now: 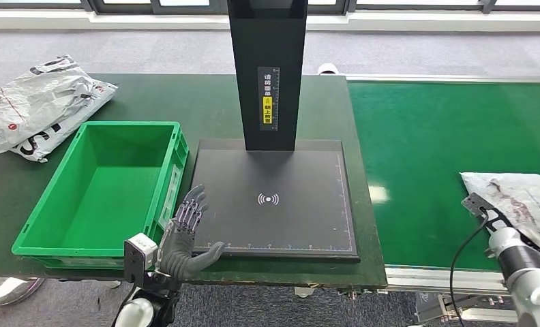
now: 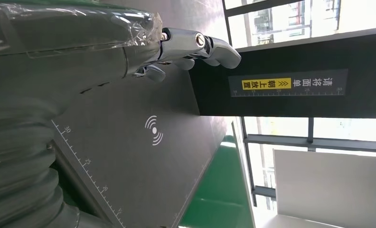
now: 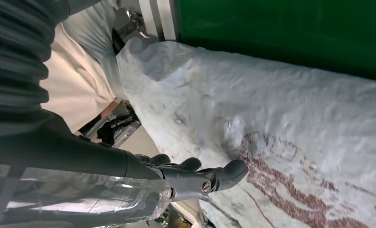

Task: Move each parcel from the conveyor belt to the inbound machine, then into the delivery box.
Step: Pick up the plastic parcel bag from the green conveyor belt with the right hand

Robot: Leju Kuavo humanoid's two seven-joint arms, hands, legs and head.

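Note:
A crumpled white parcel (image 1: pixel 519 194) with dark red print lies on the green conveyor belt (image 1: pixel 444 136) at the far right. My right hand (image 1: pixel 534 240) lies at the parcel's near edge. In the right wrist view that hand (image 3: pixel 191 173) has its fingers stretched out against the parcel (image 3: pixel 281 118), with nothing clasped between them. My left hand (image 1: pixel 185 231) hovers open, fingers straight, over the front left corner of the black inbound machine plate (image 1: pixel 274 218). The left wrist view shows the fingers (image 2: pixel 191 47) above the plate (image 2: pixel 143 156). The green delivery box (image 1: pixel 175 163) stands empty to the plate's left.
The machine's black scanner post (image 1: pixel 267 68) rises from the back of the plate. Other grey-white parcels (image 1: pixel 39 102) lie on the dark table at the back left, behind the box. The belt's metal frame (image 1: pixel 444 279) runs along its near edge.

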